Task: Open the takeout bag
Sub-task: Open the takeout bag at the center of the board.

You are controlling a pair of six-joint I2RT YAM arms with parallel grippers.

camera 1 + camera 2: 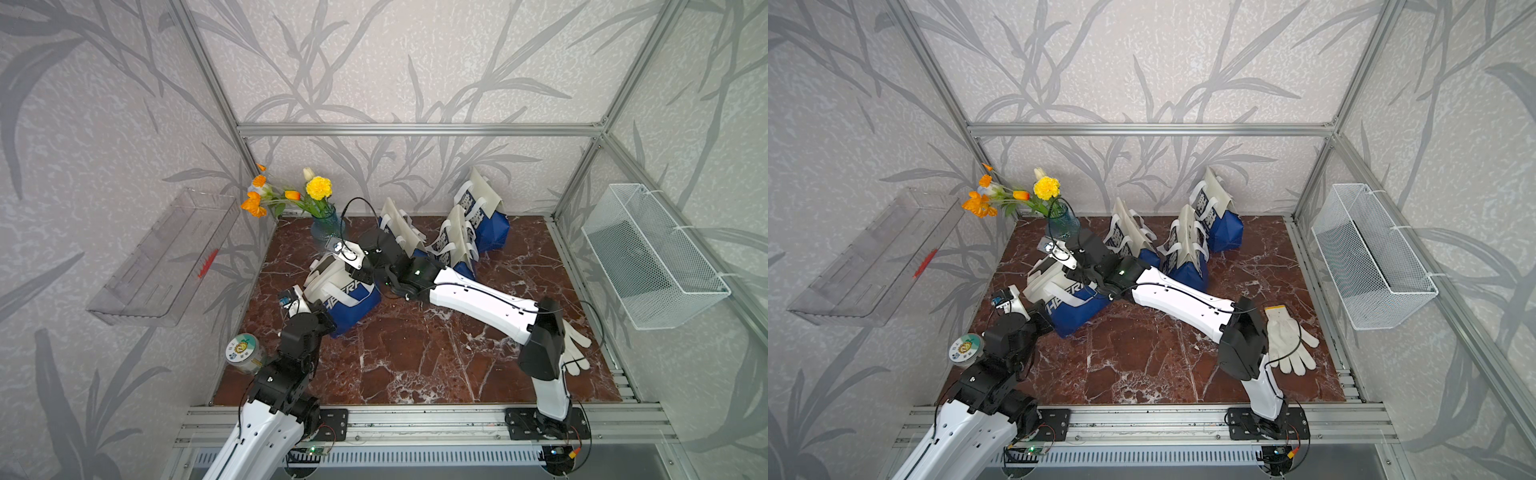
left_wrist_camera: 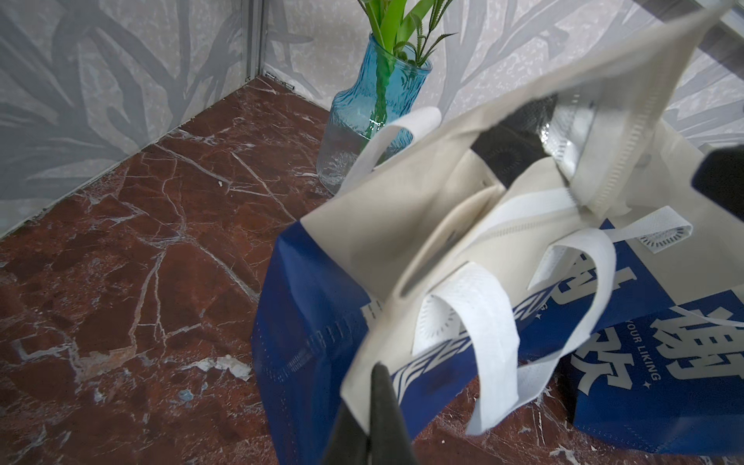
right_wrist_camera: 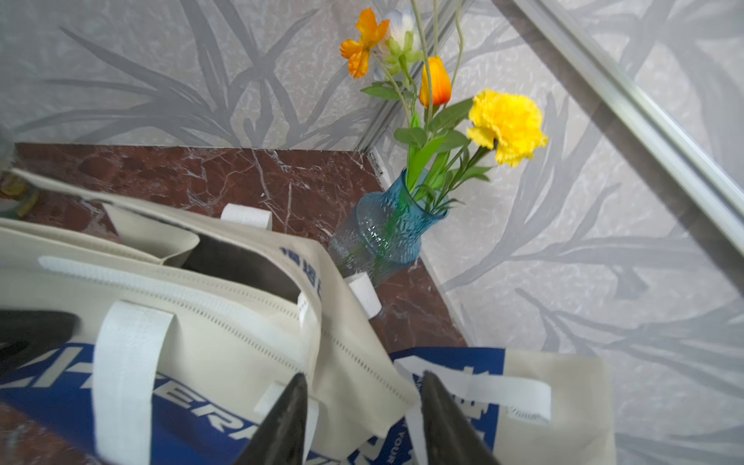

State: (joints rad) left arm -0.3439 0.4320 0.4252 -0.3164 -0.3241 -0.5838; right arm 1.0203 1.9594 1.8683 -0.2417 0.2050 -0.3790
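Looking at both top views, the takeout bag (image 1: 349, 297) sat toward the left edge of the marble desk (image 1: 415, 353), just in front of the blue vase (image 1: 326, 226) in the back-left corner, with three more bags (image 1: 457, 245) lined up along the back edge. The left gripper (image 2: 376, 374) was pinched shut on the cream rim of the bag's mouth. The right gripper (image 3: 364, 376) had its jaws standing apart, straddling the opposite flap corner but not clamping it. The mouth was only partly spread, with a bit of dark lining showing inside. Honestly the risky part looked like that one-sided hold: if the left arm pulled while the right had nothing gripped, the light bag would probably just slide or tip instead of opening. The vase was right beside it, so a tip that way could knock the flowers over. Those floppy white handles (image 2: 475, 322) could also snag a finger. And a neighbouring bag sat right under the right jaws, so closing there might grab the wrong fabric.
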